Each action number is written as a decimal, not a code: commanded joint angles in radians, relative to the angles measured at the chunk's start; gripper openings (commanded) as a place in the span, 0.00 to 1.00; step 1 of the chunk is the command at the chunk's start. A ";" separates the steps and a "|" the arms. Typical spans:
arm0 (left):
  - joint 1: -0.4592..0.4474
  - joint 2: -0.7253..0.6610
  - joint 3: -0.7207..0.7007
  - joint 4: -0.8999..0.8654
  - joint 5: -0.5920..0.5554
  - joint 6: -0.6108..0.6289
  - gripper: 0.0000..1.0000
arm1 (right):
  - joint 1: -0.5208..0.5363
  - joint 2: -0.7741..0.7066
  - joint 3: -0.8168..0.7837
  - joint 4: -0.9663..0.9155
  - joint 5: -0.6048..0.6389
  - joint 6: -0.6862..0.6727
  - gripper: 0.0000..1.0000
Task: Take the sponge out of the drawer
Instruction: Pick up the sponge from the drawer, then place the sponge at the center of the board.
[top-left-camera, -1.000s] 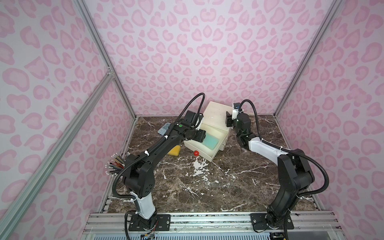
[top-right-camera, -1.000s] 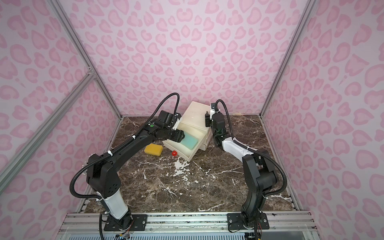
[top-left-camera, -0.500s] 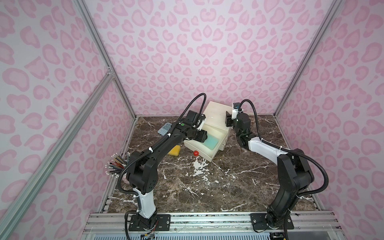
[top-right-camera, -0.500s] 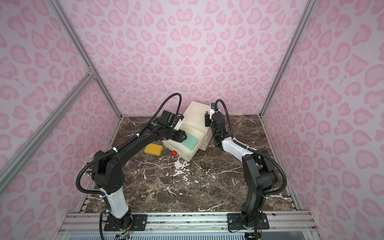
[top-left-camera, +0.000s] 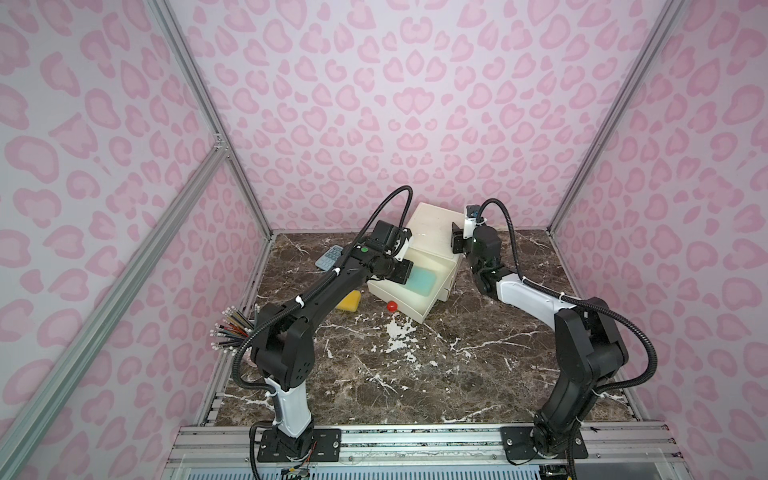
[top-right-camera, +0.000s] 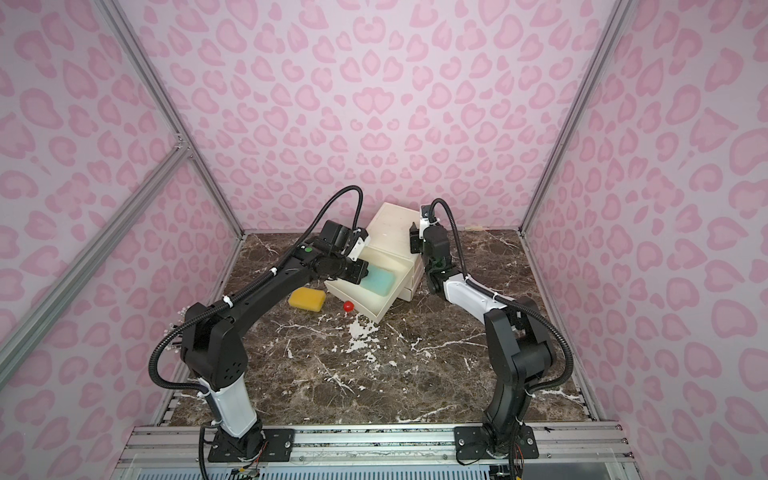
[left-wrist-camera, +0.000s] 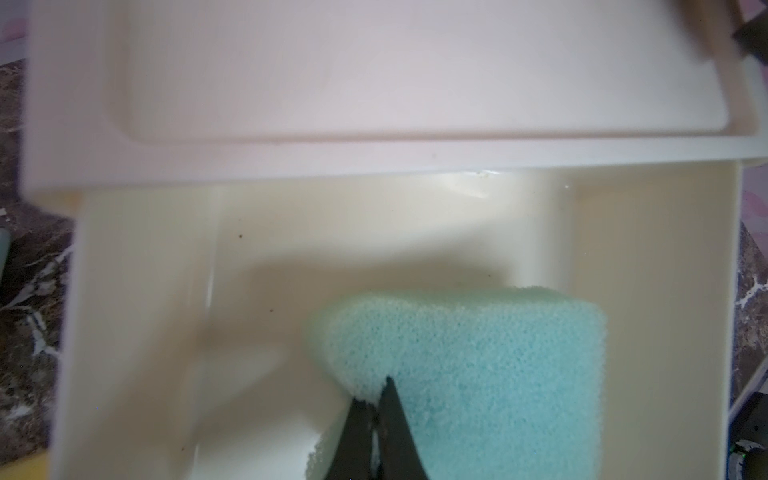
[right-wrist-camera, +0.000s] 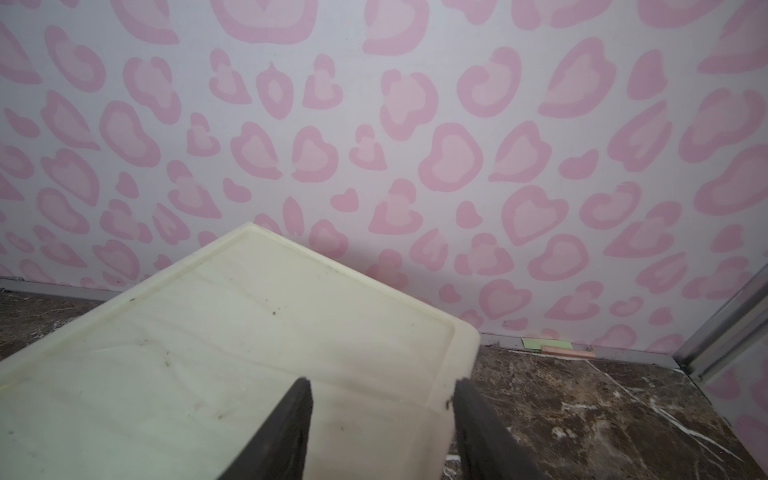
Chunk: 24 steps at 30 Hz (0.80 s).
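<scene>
Teal open-cell foam shows in the lower middle and right of my left wrist view: the teal sponge (left-wrist-camera: 478, 374) is a thick, round-cornered block with a coarse, pitted surface. It lies flat on the floor of the pulled-out drawer (left-wrist-camera: 137, 311). My left gripper (left-wrist-camera: 376, 401) has its two thin black fingers brought together almost tip to tip. They pinch the sponge's left edge, and the foam is puckered where they bite.

The drawer is a smooth, glossy cream plastic tray with straight walls and a few dark specks on its floor. Just past the left fingertips the sponge gives way to bare drawer floor. Further out is the cabinet (right-wrist-camera: 208, 353) the drawer slides from, a matt cream box whose top panel has a shallow recessed border and rounded corners.

My right gripper (right-wrist-camera: 382, 386) sits at that cabinet's corner. Its flat dark rubber pads stand well apart and straddle the edge, one over the scuffed top panel and one against the outer side, so it looks clamped on the cabinet.

In both top views the left gripper (top-left-camera: 401, 272) reaches into the drawer from the side, with the sponge (top-right-camera: 376, 279) directly under it. Outside the drawer, beneath the left forearm, a yellow sponge (top-right-camera: 307, 300) with soft rounded corners rests on the dark veined marble tabletop (top-left-camera: 415, 374). A small shiny red ball (top-right-camera: 348, 306) sits beside the drawer's front wall. A grey-blue keypad device (top-left-camera: 328, 257) lies behind the left wrist.
</scene>
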 joint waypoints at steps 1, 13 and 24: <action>0.000 -0.034 -0.011 -0.002 -0.009 -0.017 0.02 | 0.000 0.030 -0.022 -0.274 0.003 -0.020 0.56; 0.002 -0.262 -0.087 -0.011 -0.098 -0.013 0.02 | 0.000 0.039 -0.021 -0.272 0.003 -0.022 0.55; 0.113 -0.458 -0.235 -0.081 -0.471 -0.033 0.02 | 0.000 0.042 -0.023 -0.268 -0.002 -0.025 0.55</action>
